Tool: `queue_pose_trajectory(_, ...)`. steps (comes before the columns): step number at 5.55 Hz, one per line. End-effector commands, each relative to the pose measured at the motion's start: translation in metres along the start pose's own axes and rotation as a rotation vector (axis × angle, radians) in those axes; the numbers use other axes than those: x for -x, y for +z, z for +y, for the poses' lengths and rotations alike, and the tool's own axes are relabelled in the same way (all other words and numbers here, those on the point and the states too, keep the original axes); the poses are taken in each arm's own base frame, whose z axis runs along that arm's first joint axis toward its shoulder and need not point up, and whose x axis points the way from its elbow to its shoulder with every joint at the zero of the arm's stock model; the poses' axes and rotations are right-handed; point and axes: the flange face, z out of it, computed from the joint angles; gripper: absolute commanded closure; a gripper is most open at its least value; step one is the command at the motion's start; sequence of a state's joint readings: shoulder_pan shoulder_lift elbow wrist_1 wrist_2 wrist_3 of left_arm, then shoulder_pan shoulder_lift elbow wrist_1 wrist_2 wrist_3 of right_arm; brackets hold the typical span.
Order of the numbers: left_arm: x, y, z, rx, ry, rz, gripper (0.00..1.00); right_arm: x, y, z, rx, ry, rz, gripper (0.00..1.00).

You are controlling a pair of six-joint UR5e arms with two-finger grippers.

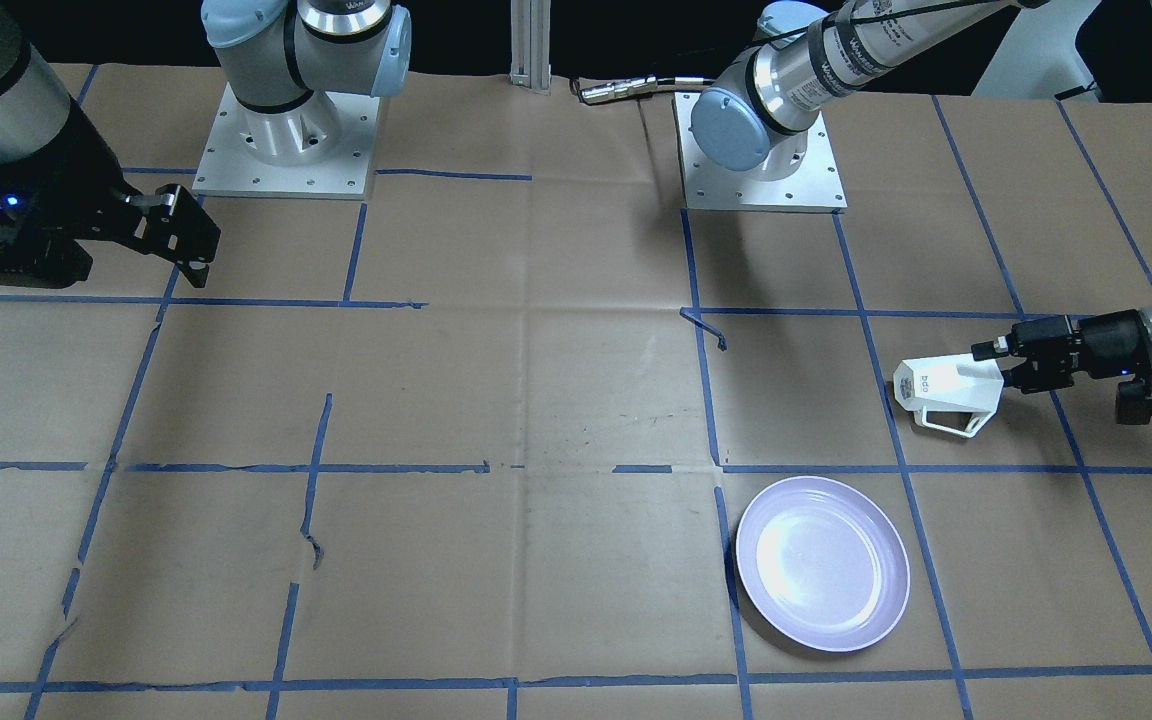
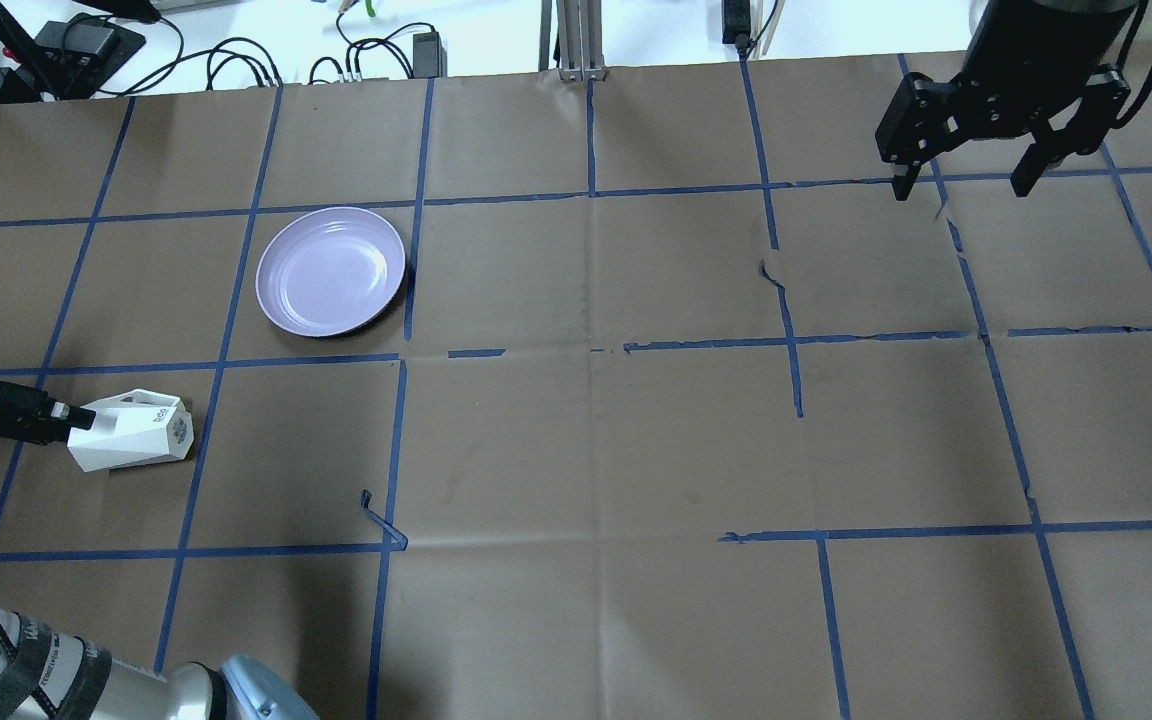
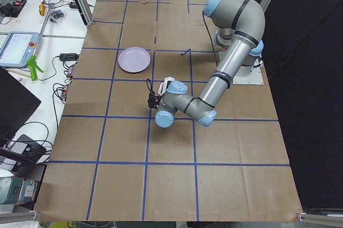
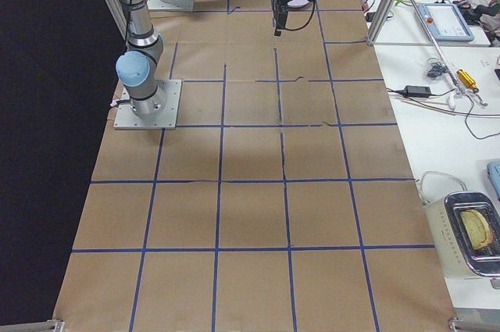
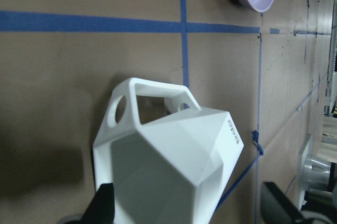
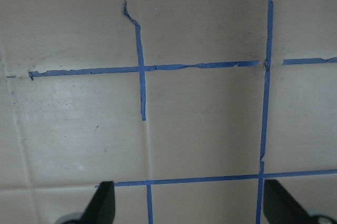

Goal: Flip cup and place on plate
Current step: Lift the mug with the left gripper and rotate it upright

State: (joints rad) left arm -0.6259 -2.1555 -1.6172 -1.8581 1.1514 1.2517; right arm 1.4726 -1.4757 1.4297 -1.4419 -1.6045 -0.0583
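Left tool (image 1: pixel 1004 368) starts to close on the cup (image 1: pixel 946 393) at its rim, cup tipped sideways near the plate (image 1: pixel 822 563). Plate bare; flip and placement remain. Right tool (image 2: pixel 966 170) spread wide, idle

Arm and end-effector poses, overhead view.

Left end effector (image 2: pixel 71 418) at 9 o'clock, lying horizontal and low over the desk, fingers starting to close on the cup (image 2: pixel 131 432) at its rim. Right end effector (image 2: pixel 966 185) at 2 o'clock, raised, pointing straight down, fingers spread apart and holding nothing.
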Motion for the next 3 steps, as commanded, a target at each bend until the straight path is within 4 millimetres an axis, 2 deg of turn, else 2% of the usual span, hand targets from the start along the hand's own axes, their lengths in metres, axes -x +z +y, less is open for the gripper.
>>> queue_pose_trajectory(1, -0.005, 0.001, 0.001, 0.008, 0.059, 0.020, 0.68, 0.000, 0.000, 0.000, 0.000, 0.000, 0.000, 0.00)
queue_pose_trajectory(2, -0.006, -0.005, -0.001, 0.004, 0.072, 0.008, 0.97, 0.000, 0.000, 0.000, 0.000, 0.000, 0.000, 0.00)
queue_pose_trajectory(3, -0.013, -0.012, -0.003, -0.010, 0.085, -0.008, 1.00, 0.000, 0.000, 0.000, 0.000, 0.000, 0.000, 0.00)
